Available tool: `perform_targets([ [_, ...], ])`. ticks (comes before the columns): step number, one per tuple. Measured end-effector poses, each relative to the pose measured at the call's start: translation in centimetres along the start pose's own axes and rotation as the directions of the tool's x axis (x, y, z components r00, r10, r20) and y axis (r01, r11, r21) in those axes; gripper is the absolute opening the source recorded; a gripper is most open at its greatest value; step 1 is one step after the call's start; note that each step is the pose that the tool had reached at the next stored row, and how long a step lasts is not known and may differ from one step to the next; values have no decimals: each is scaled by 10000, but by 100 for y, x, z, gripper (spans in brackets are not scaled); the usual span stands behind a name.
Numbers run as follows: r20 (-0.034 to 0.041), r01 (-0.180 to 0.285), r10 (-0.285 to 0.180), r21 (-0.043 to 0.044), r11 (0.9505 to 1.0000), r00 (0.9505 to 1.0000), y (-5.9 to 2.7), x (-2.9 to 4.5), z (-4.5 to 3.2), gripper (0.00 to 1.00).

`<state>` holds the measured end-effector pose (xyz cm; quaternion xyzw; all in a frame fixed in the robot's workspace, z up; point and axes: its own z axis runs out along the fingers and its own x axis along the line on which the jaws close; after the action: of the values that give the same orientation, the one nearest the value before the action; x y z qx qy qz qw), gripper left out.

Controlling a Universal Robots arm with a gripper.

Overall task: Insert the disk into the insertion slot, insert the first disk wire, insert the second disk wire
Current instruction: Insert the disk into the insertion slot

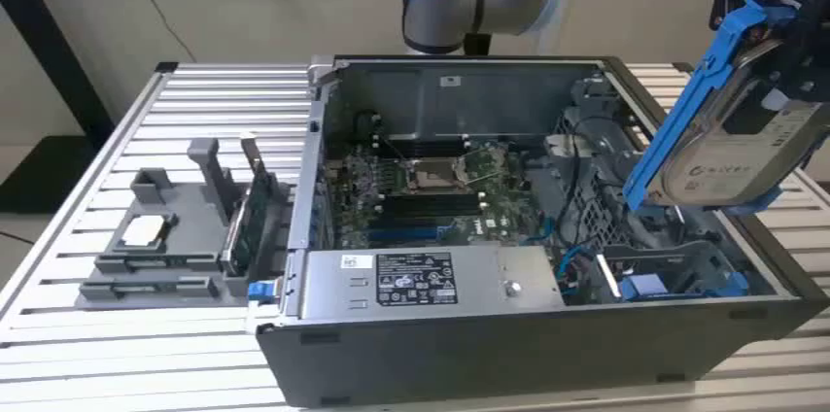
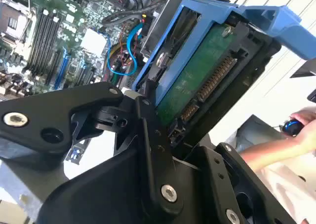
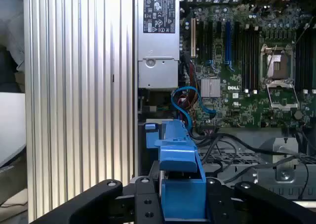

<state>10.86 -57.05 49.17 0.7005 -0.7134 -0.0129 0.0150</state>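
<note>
My claw (image 2: 173,130) is clenched on the disk (image 2: 197,76), one finger on each side of its blue carrier frame. In the second wrist view the green circuit board and the connector row face the camera. In the first wrist view the carrier's blue edge (image 3: 180,155) stands straight out from between my fingers (image 3: 143,199).

Seen from the exterior view, the disk (image 1: 745,140) hangs from my claw in open air. It is tilted, label outward, and touches nothing but me. Below it is the open computer case (image 1: 519,354), and the insertion slot (image 1: 674,271), the grey bay with blue fittings, lies beneath my claw and well apart from the disk.

I judge this to be the first step, with the disk carried but not yet in its bay. Neither disk wire is in hand. The loose blue wires (image 3: 185,98) loop below my claw, between the power-supply box (image 3: 158,36) and the motherboard (image 3: 247,76).

Seating the disk would call for levelling the carrier to match the bay's opening and lining its rails up squarely. The descent would have to be slow, since the cables beside the bay could snag (they crowd close to it, as far as I can see).

A person's hand (image 2: 301,130) rests off to one side of my claw, outside the case
</note>
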Motion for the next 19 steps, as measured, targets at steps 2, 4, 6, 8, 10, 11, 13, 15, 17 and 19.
perform_targets([
  [2,0,0,0,0,10000,10000,0,0,0,33],
  [4,0,0,0,0,10000,10000,0,0,0,33],
  [6,-1,0,0,0,10000,10000,0,0,2,33],
  [8,1,-1,1,0,10000,10000,-1,0,10,33],
  [10,0,0,0,0,10000,10000,-3,0,23,33],
  [11,1,0,0,0,10000,10000,-4,0,31,33],
  [13,0,0,0,0,10000,10000,-6,0,49,33],
  [15,-1,0,0,0,10000,10000,-8,0,67,33],
  [17,-1,0,0,0,10000,10000,-11,-1,85,33],
  [19,0,0,0,0,10000,10000,-13,0,102,33],
])
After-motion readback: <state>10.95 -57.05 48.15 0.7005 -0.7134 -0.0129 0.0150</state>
